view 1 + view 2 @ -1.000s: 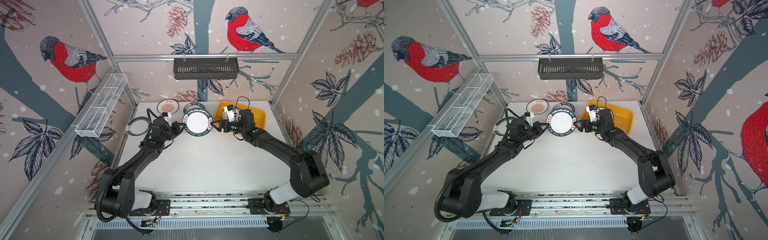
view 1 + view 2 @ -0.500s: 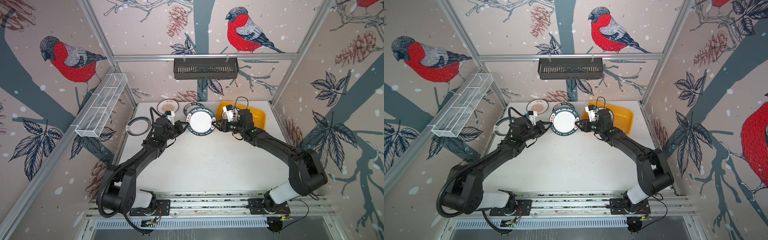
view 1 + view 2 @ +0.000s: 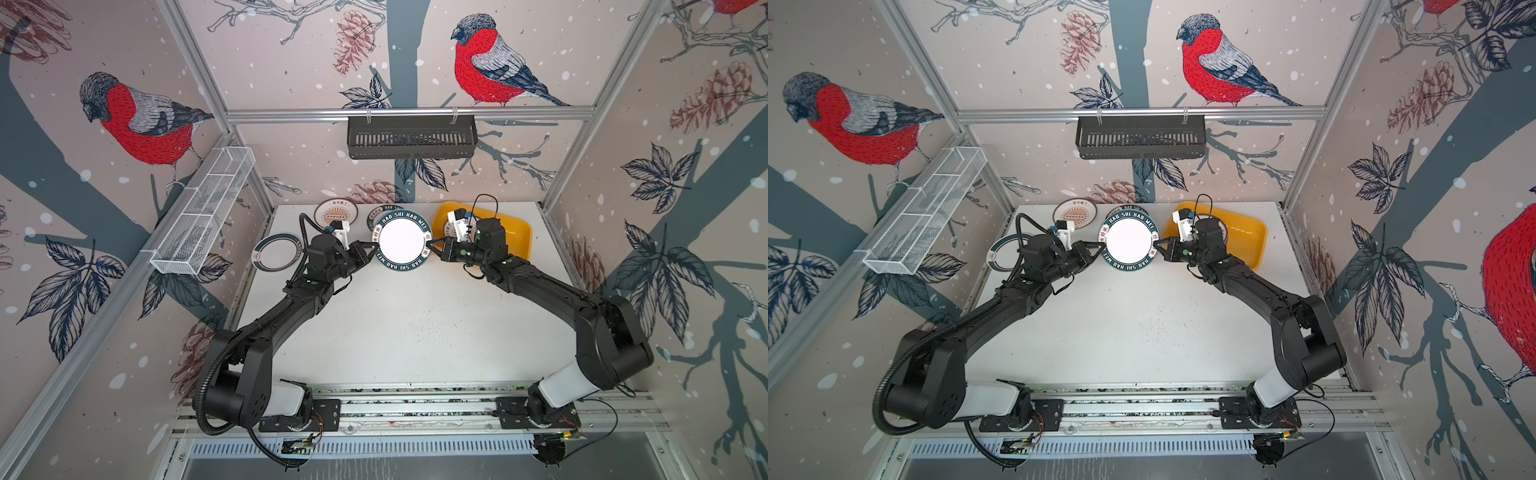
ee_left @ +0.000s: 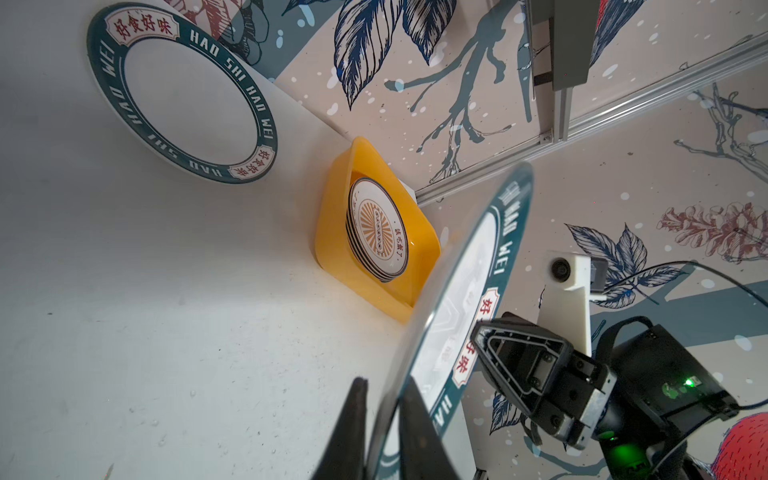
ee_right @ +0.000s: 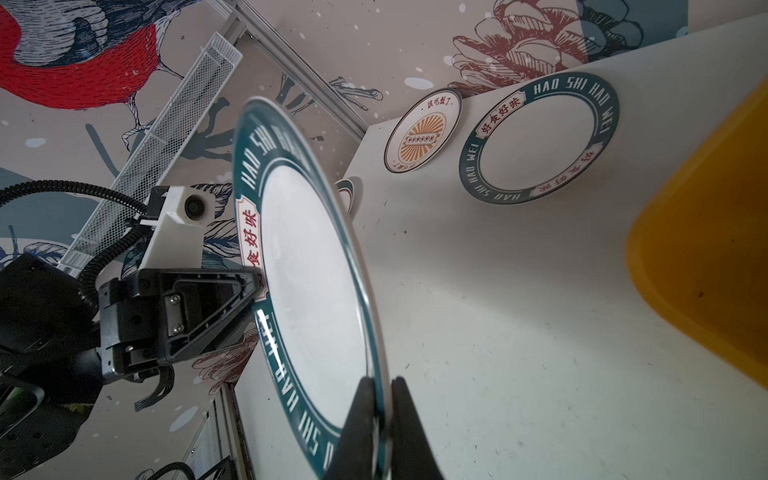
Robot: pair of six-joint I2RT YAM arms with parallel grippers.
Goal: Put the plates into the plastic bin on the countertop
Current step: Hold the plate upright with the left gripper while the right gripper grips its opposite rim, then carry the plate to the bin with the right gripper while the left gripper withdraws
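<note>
One white countertop (image 3: 395, 324), bird-print walls (image 3: 291, 62), right hand (image 3: 431, 244) pinching lettered plate (image 3: 401, 245), left hand (image 3: 375, 247) slightly parted around its rim

Countertop (image 3: 407, 332): white, flat, rail-edged.
Back left: sunburst plate (image 3: 336, 212), lettered-rim plate (image 4: 178, 91) beside it.
Left edge: dark-ringed plate (image 3: 277, 251).
Back right: yellow bin (image 3: 519, 239).

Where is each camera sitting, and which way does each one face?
Top views: overhead, looking down on the white countertop; left arm and right arm show whole.
Left wrist: on the left arm, facing the shallow yellow plastic bin; left gripper shows.
Right wrist: on the right arm, facing the white wire mesh rack; right gripper shows.
Shared: both wrist views show the raised round white plate with a dark green lettered rim.
</note>
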